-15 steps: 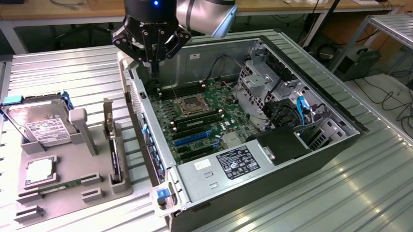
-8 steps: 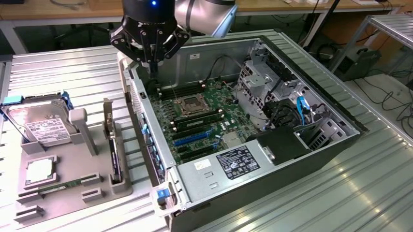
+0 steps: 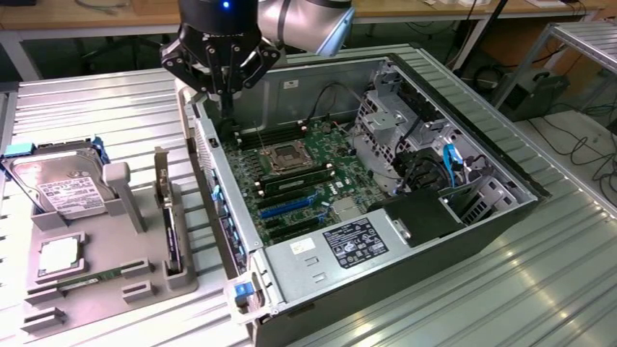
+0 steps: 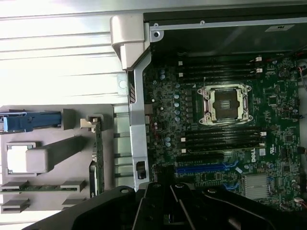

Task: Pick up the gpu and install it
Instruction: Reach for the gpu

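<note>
One gpu (image 3: 170,233) (on edge), one hard drive (image 3: 63,184), fingers (image 3: 227,97) closed.

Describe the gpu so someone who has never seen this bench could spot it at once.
Find the open computer case, then the grey tray beside it on the exterior view's left. The gpu stands on edge in the tray slot nearest the case. It is a thin dark card with a silver end bracket, unlike the white-labelled hard drive or the narrow green memory stick.

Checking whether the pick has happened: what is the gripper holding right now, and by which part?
Nothing is held. The gripper is shut and empty above the open computer case; the gpu stands upright in the gray tray.
</note>
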### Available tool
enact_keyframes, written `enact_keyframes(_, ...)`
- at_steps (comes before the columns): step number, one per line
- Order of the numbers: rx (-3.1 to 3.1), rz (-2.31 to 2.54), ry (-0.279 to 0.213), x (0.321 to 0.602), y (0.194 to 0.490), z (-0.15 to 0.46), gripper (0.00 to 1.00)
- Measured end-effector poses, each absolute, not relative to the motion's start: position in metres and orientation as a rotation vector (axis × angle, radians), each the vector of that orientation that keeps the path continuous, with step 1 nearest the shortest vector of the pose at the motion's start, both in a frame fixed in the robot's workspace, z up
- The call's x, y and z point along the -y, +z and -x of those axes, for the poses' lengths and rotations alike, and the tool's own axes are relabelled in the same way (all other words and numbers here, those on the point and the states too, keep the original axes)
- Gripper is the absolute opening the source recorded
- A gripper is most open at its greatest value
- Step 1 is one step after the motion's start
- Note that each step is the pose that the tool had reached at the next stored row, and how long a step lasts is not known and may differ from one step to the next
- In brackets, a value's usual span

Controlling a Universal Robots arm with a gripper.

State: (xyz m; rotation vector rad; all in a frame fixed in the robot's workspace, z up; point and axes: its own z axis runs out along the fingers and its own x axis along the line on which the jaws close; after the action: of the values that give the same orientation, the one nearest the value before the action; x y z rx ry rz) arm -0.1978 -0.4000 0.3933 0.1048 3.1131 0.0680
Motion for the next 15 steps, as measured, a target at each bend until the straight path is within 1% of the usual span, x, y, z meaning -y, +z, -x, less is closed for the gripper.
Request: enact_keyframes(15,-3.113,-0.105,0.068,0.4,0.3933,0.2039,0.11)
